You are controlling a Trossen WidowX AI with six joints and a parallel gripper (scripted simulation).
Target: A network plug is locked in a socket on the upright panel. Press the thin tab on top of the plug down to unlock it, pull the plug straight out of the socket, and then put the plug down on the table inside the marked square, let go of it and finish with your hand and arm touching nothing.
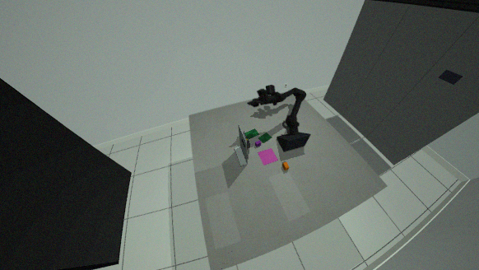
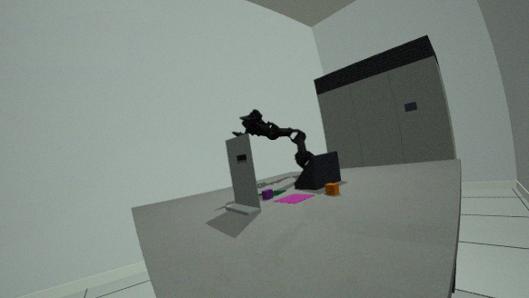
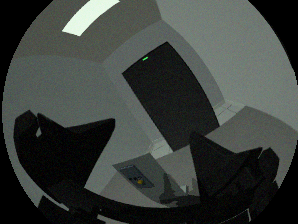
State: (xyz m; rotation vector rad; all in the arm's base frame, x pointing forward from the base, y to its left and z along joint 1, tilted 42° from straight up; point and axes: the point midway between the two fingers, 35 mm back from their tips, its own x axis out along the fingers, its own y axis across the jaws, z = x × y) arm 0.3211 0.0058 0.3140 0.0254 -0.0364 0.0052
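My gripper (image 1: 256, 98) (image 2: 238, 125) (image 3: 153, 129) is open and empty, raised above the table on the arm's side of the upright grey panel (image 1: 244, 153) (image 2: 245, 182) (image 3: 156, 167). In the wrist view a small yellow part, seemingly on the plug (image 3: 140, 182), shows at the dark socket plate in the panel, below and between the spread fingers. The plug is too small to tell its tab or how deep it sits. The magenta square (image 1: 267, 156) (image 2: 295, 198) lies flat on the table between the panel and the arm's base, with nothing on it.
A purple cube (image 1: 258, 143) (image 2: 267, 194) stands between the panel and the magenta square. Two green patches (image 1: 252, 133) (image 1: 265, 137) lie behind it. An orange block (image 1: 286, 165) (image 2: 332, 189) stands beside the square, near the arm's dark base (image 1: 293, 141) (image 2: 320, 170).
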